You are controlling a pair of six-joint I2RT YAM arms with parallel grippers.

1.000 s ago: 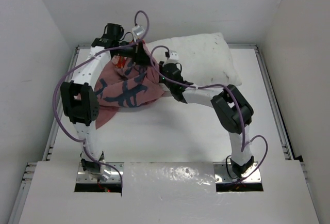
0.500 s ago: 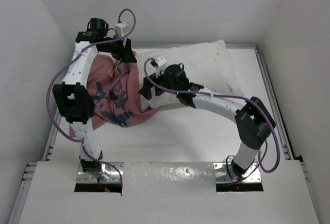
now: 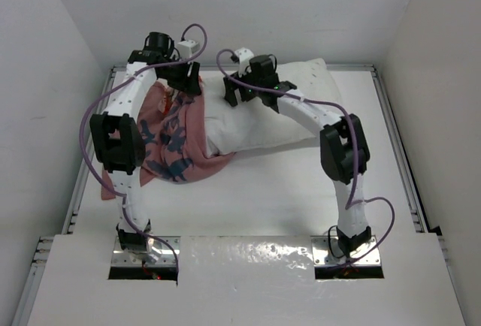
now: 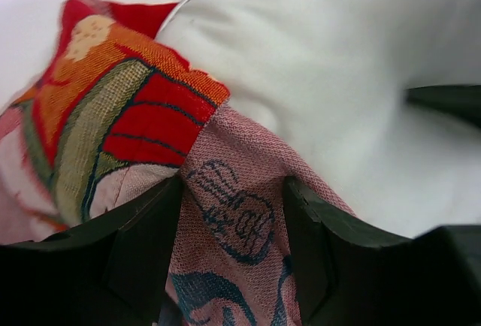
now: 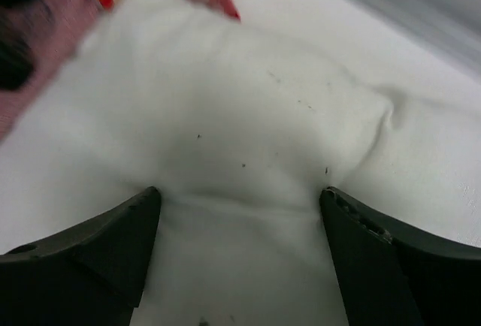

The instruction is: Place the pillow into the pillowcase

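The pillowcase point(image 4: 225, 213) sits between the still-open jaws of the left pincer point(image 4: 233, 243), beside the pillow point(image 4: 338, 78).

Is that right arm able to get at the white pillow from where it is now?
Likely yes: the right claw already sits on the pillow, its fingers pressing into the stuffing, with nothing between them.

The white bench point(image 3: 248, 198) carries two soft things. The pillow point(image 3: 301, 108) lies across its far half, one end reaching toward the far right corner. The pillowcase point(image 3: 176, 142) lies crumpled on the left half, pink inside showing with dark blue print, and overlaps the pillow's left end. The near part of the bench is bare white up to the arm bases.
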